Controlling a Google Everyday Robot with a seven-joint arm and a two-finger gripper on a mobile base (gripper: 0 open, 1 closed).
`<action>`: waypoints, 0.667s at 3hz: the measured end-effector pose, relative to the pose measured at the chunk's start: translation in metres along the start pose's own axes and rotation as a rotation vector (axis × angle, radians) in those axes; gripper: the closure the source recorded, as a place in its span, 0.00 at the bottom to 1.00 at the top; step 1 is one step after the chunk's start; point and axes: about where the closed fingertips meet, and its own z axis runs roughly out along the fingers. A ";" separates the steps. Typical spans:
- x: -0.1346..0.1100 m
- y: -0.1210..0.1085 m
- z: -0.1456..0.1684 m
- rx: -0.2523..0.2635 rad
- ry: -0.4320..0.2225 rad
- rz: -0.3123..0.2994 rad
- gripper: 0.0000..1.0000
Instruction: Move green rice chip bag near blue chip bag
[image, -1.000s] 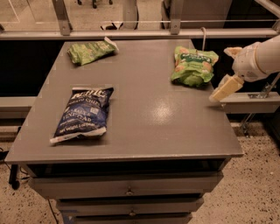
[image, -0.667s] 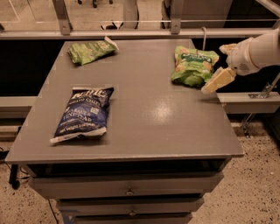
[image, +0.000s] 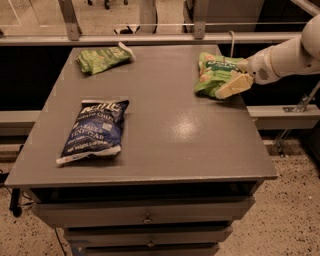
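Flanking the puffy pale green rice chip bag (image: 212, 75) with dark logo patch: pincer (image: 237, 75), spread open.

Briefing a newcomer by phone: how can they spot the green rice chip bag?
On the grey table, look at the far right corner, where the gripper is. The green rice chip bag lies just left of it. Unlike the flatter green bag at far left, it is puffy with a dark logo patch.

Robot lab: grey drawer cabinet (image: 145, 217), end effector (image: 234, 79) at its edge.
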 end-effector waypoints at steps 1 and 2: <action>-0.003 0.005 0.010 -0.012 -0.015 0.030 0.41; -0.015 0.022 0.009 -0.033 -0.040 0.011 0.64</action>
